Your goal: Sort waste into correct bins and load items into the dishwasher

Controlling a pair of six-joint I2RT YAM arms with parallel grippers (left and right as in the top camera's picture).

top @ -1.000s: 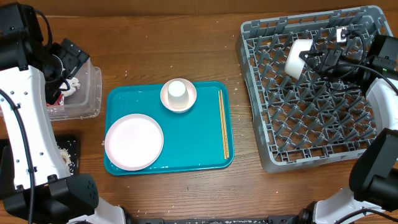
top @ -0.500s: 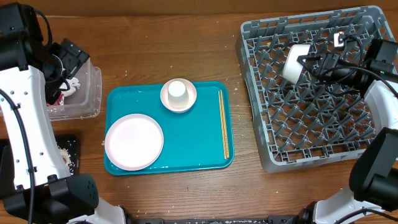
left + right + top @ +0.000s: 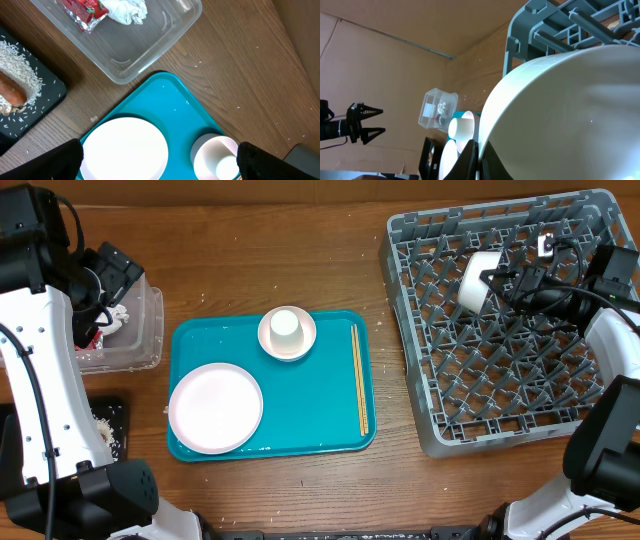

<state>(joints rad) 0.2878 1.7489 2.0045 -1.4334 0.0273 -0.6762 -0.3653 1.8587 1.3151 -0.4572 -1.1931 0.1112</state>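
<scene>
My right gripper (image 3: pixel 495 278) is shut on the rim of a white bowl (image 3: pixel 477 279), held on its side just above the grey dishwasher rack (image 3: pixel 500 420). In the right wrist view the bowl (image 3: pixel 570 115) fills the lower right of the frame, its edge pinched between my fingertips (image 3: pixel 479 157). My left gripper (image 3: pixel 161 169) hangs open and empty above the clear tub, near a large plate (image 3: pixel 125 150) and a small cup (image 3: pixel 215 157). The clear tub (image 3: pixel 145 55) holds a red wrapper (image 3: pixel 82 9) and a napkin (image 3: pixel 127 10). The black tray (image 3: pixel 45 95) holds rice (image 3: pixel 20 62) and a carrot (image 3: pixel 11 92).
On the teal tray (image 3: pixel 300 425) lie the large plate (image 3: pixel 215 407), the cup in a small bowl (image 3: pixel 287 332) and chopsticks (image 3: pixel 360 380) along its right side. The clear tub (image 3: pixel 135 340) and black tray (image 3: pixel 112 420) sit left of it. Upright pegs fill the rack.
My right gripper has shifted the bowl slightly down over the rack. The left arm and everything on the tray have stayed still.
</scene>
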